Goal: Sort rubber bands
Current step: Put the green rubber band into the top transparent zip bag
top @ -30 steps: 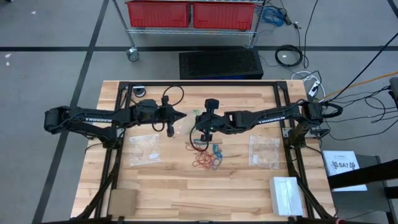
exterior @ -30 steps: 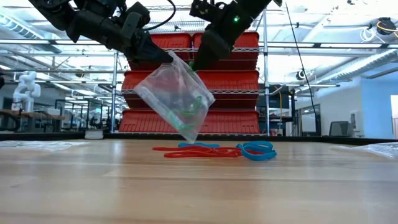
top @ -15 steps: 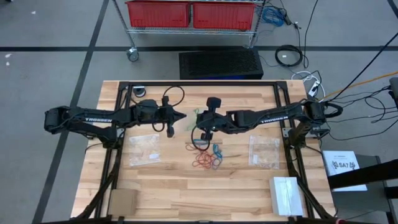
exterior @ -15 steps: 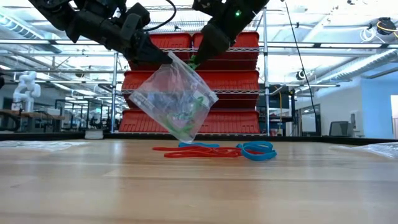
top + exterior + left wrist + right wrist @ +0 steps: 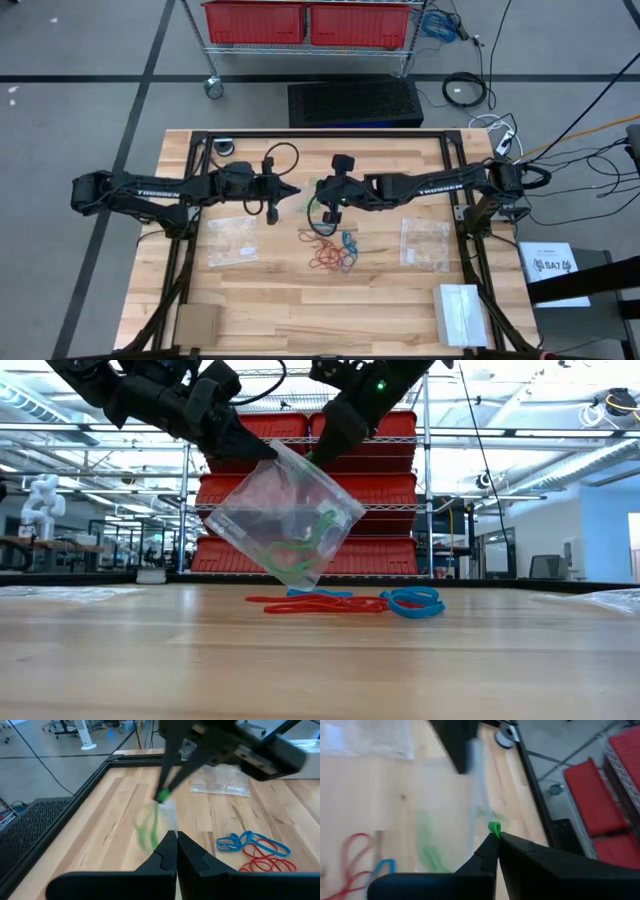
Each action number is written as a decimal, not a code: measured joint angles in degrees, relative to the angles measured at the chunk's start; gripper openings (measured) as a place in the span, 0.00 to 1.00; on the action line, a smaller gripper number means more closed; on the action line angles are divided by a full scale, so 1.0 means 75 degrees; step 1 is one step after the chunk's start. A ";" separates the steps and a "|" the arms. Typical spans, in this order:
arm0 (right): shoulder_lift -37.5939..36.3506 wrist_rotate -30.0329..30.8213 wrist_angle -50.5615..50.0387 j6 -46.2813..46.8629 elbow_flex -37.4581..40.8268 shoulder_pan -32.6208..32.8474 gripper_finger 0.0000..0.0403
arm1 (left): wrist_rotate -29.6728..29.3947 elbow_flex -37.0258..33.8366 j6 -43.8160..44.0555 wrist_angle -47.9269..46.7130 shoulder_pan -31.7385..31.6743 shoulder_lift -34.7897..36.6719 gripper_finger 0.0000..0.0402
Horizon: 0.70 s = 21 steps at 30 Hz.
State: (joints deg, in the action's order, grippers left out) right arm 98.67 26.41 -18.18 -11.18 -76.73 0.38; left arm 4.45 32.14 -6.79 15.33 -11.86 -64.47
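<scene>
A clear zip bag (image 5: 285,515) with green rubber bands (image 5: 300,545) inside hangs above the middle of the table, held up by my left gripper alone. My left gripper (image 5: 266,455) is shut on its top edge at one end. My right gripper (image 5: 318,456) is shut on a green rubber band, near that edge. Red rubber bands (image 5: 320,603) and blue rubber bands (image 5: 412,602) lie loose on the table below, also seen from above as a small heap (image 5: 332,256). My left gripper pinches the bag's top edge (image 5: 172,826) between its two fingertips, coming slanting down from the table's left. The bag hangs below the fingers, tilted, clear of the table. My right gripper pinches a green rubber band at its fingertips, fingers slanting down from the table's right. The bag hangs from the left gripper down toward the right gripper's side, its lower corner (image 5: 300,582) above the wood.
Two more clear bags lie flat on the table, one near the left (image 5: 232,240) and one near the right (image 5: 425,243). A white box (image 5: 460,310) and a brown card (image 5: 197,322) sit at the near edge. A black frame (image 5: 320,137) rims the table.
The bag has spread wider below the left gripper, its right-hand corner swinging outward, and the green bands inside have shifted lower. Both grippers have stayed shut and nearly in place.
</scene>
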 joint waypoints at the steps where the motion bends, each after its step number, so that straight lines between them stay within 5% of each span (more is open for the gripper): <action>1: -0.0001 -0.0086 -0.0004 0.0008 0.0000 0.0000 0.00 | 0.0000 0.0000 0.0000 -0.0001 0.0000 0.0000 0.00; 10: 0.0001 -0.0778 -0.0028 0.0143 0.0000 0.0009 0.00 | -0.0107 0.0000 0.0035 0.0003 0.0000 0.0000 0.00; 21: -0.0370 0.0331 -0.0173 0.0083 0.0002 0.0374 0.00 | -0.0184 0.0000 0.0038 -0.0087 0.0000 0.0000 0.00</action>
State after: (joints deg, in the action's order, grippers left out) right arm 95.89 28.89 -19.48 -10.55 -76.71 3.19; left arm 3.07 32.14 -6.50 14.68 -11.86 -64.47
